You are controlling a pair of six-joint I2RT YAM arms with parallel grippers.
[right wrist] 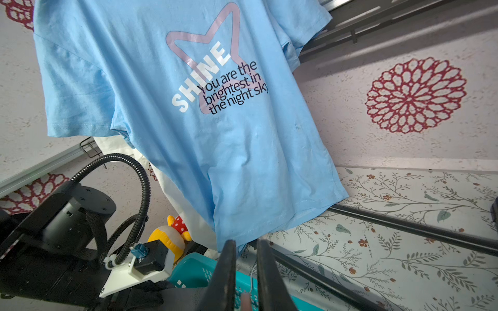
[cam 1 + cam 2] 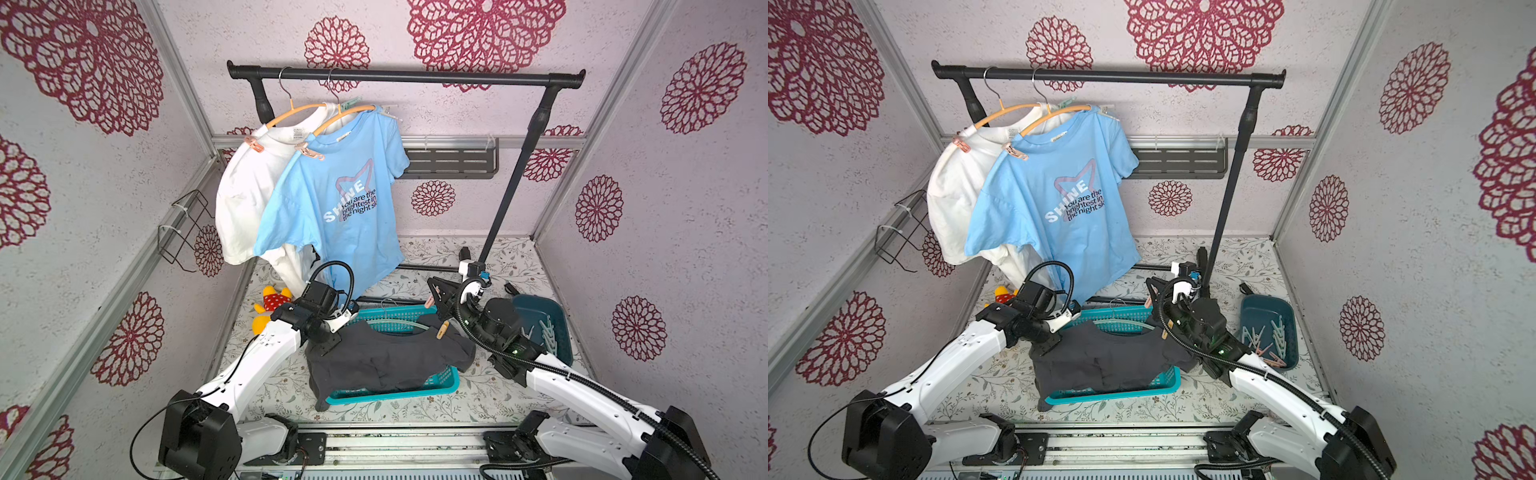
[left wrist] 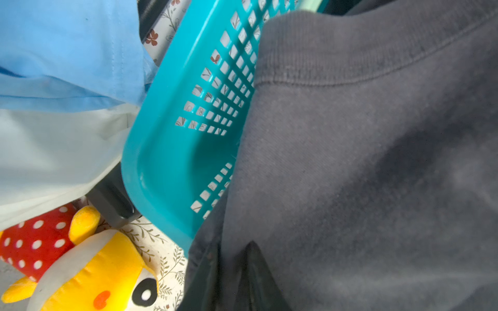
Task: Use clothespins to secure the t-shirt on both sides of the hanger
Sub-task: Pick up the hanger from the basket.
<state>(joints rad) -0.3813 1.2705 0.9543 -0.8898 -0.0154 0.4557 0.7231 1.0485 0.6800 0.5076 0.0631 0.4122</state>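
A dark grey t-shirt [image 2: 386,361] [image 3: 363,161] lies draped over a teal basket [image 2: 399,392], with a mint-green hanger [image 2: 399,326] showing at its collar. A yellow-orange clothespin [image 2: 441,331] sits on the shirt's right shoulder. My left gripper [image 2: 328,345] [image 3: 233,247] presses into the left shoulder, closing on a fold of the dark fabric. My right gripper [image 2: 432,297] [image 1: 245,242] hovers above the basket's far right corner. It is shut on a pink clothespin [image 1: 245,303].
A dark blue bin [image 2: 536,305] with several loose clothespins stands to the right. A black rack [image 2: 407,77] carries a blue shirt [image 2: 345,208] and a white shirt [image 2: 245,195], hanging low over the basket's far side. A plush toy [image 2: 272,307] lies at the left.
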